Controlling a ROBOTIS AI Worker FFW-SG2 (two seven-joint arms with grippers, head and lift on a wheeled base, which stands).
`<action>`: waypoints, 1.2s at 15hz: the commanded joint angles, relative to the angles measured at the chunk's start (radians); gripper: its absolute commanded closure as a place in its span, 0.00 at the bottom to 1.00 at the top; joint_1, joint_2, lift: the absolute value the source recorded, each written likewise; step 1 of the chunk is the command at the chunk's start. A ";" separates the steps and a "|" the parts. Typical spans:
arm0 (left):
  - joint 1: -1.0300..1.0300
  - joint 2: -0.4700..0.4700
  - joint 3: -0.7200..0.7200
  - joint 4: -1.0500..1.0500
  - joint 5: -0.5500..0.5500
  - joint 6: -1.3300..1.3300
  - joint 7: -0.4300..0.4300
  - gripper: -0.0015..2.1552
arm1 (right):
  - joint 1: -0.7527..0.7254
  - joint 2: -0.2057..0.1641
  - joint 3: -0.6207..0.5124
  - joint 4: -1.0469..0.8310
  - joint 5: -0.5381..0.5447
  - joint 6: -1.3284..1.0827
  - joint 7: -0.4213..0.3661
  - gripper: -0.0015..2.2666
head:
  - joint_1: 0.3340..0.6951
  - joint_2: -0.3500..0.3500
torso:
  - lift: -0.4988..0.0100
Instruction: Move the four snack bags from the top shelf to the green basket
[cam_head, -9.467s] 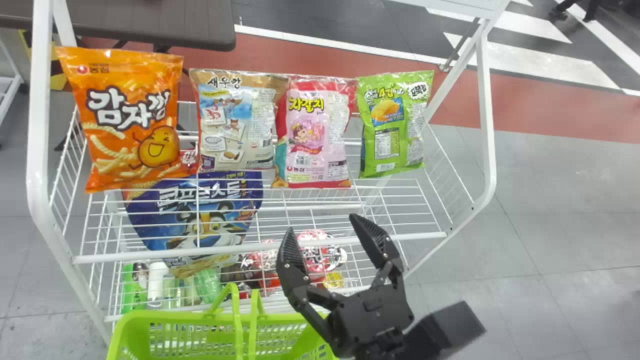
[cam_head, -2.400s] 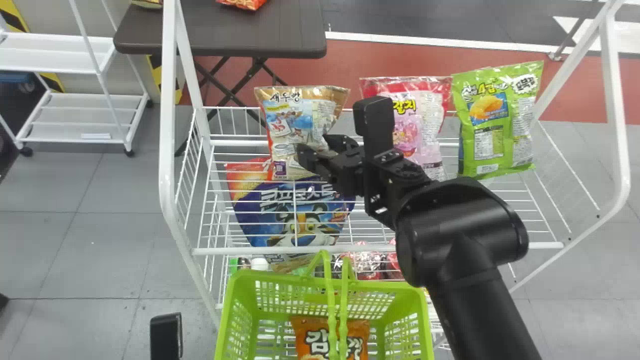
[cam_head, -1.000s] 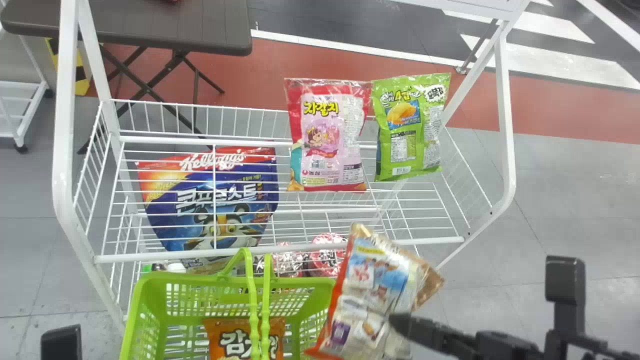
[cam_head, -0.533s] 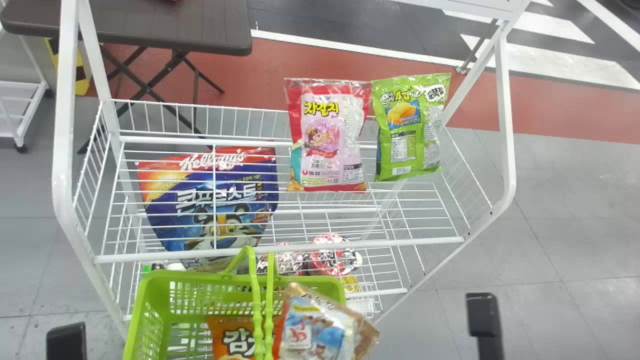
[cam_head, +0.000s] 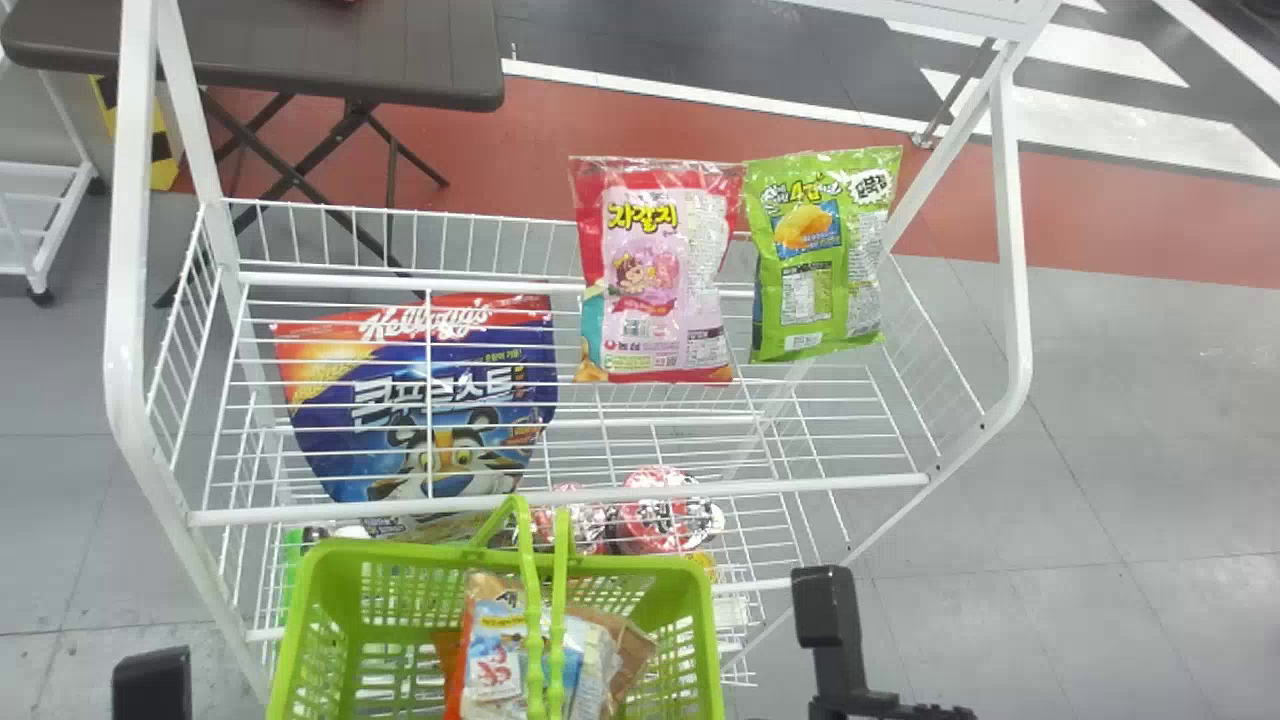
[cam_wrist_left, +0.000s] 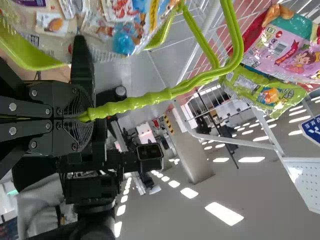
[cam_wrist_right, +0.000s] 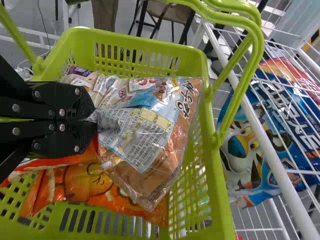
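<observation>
"Kellogg's" and "콘푸로스트" are read on the blue bag (cam_head: 420, 400). "자갈치" is noted on the pink bag (cam_head: 655, 275), "4겹" on the green bag (cam_head: 820, 255). "새우" is read on the brown bag (cam_wrist_right: 150, 125).

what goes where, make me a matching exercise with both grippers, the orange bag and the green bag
1. Left gripper
2. Right gripper
3. Orange bag
4. Green bag

A. in the basket, partly under the brown-topped bag
B. on the top shelf, beside the pink-and-red bag
C. closed on the basket's handle
D. closed on the brown-topped bag

Right pairs: 1-C, 2-D, 3-A, 4-B
</observation>
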 joint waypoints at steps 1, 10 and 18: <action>-0.001 0.000 0.001 0.000 -0.001 0.000 0.000 0.63 | -0.003 -0.006 0.006 0.007 0.007 -0.019 0.013 0.00 | 1.00 0.00 | 0.98; -0.002 0.000 -0.004 0.000 -0.001 0.000 0.001 0.63 | -0.029 0.000 -0.138 0.028 0.007 -0.553 -0.144 0.02 | 1.00 0.00 | 0.98; 0.001 0.011 -0.016 0.000 -0.007 0.003 -0.003 0.63 | -0.357 0.001 0.052 0.361 0.175 -1.013 -0.472 0.04 | 1.00 0.00 | 0.98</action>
